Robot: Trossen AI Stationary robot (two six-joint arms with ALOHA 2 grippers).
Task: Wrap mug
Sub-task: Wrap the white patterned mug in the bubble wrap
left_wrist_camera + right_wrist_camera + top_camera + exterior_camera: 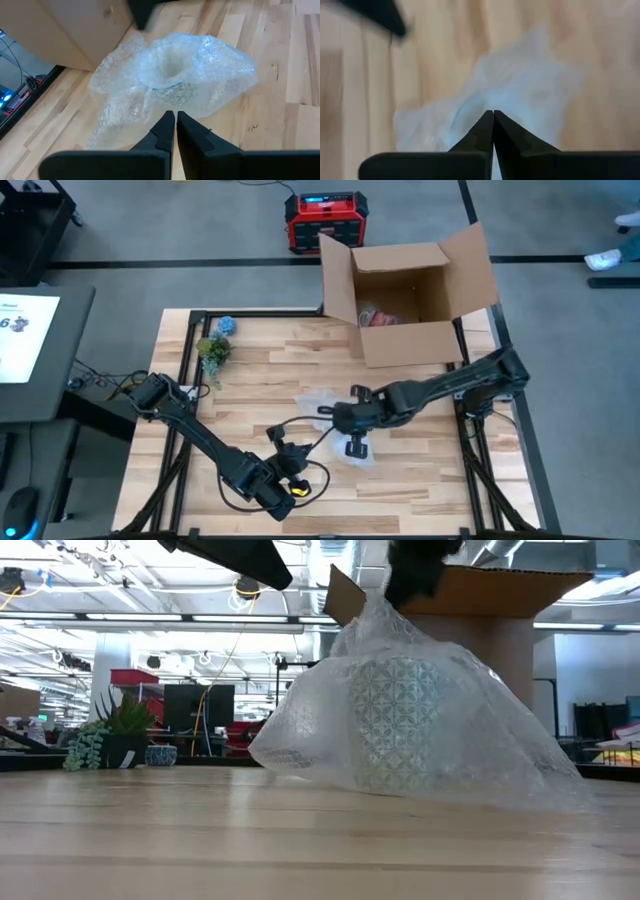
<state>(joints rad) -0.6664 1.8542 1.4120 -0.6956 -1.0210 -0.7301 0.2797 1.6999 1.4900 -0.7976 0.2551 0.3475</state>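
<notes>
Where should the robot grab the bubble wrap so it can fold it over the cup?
Probably the loose flap of bubble wrap lying low on the table, pinched from above. It spreads away from the upright mug, so an end effector could lift that edge alone without tipping the mug.

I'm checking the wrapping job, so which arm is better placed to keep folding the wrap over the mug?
Probably the right. Its gripper sits right above the wrap around the mug, fingers together. The left gripper is off to the side, also closed.
</notes>
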